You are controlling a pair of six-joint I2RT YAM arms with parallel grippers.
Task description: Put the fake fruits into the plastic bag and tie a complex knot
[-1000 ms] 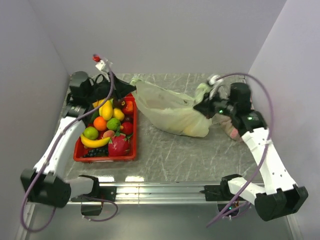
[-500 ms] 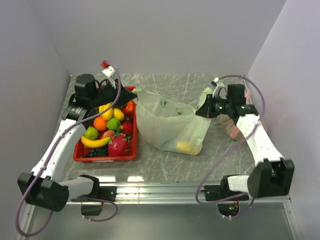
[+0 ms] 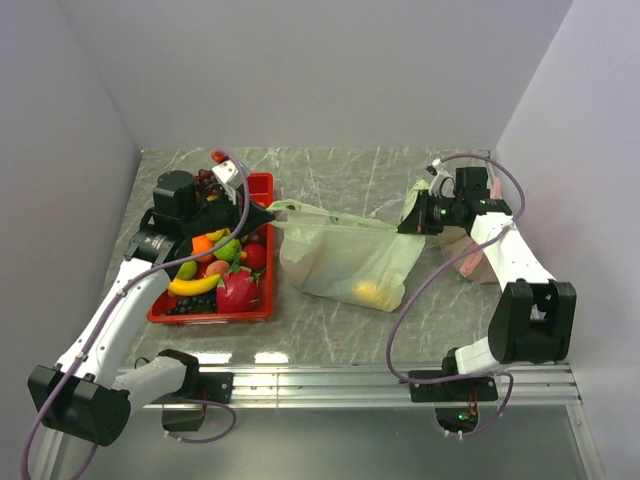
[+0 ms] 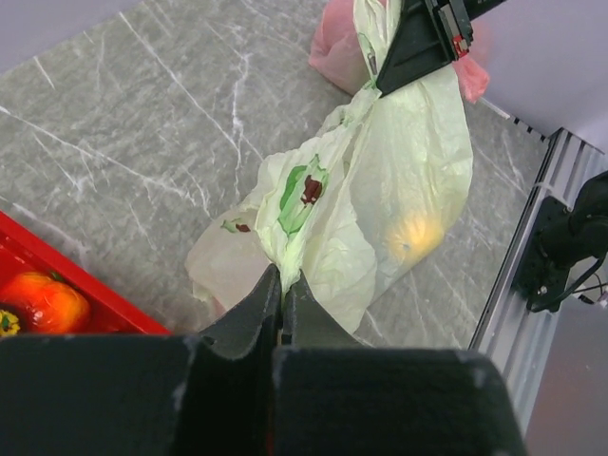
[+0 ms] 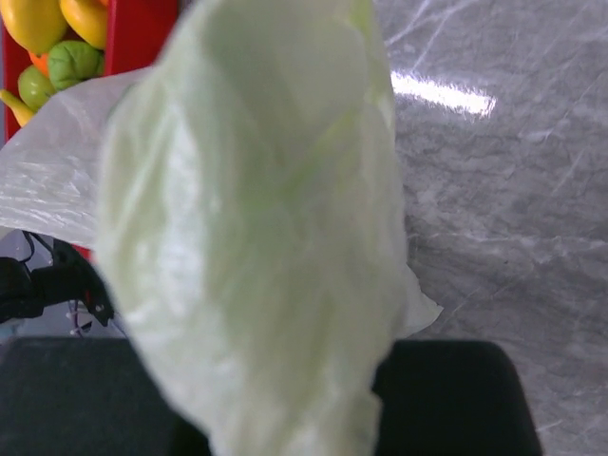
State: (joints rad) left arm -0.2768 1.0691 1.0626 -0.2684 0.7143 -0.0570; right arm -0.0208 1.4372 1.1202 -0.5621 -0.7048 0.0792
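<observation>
The pale-green plastic bag with avocado prints hangs stretched between my two grippers above the table. A yellow fruit lies inside it, also visible in the left wrist view. My left gripper is shut on the bag's left handle. My right gripper is shut on the bag's right handle; the bag fills the right wrist view and hides the fingers. The other fake fruits lie in the red tray: banana, dragon fruit, lime, orange, apple, grapes.
A pink bag lies on the table behind my right arm, also in the left wrist view. The metal rail runs along the near table edge. Walls close in left, right and back.
Both grippers have moved down and pulled the bag's handles apart, so the bag went from lying slumped to hanging stretched. The left gripper moved down over the tray.
</observation>
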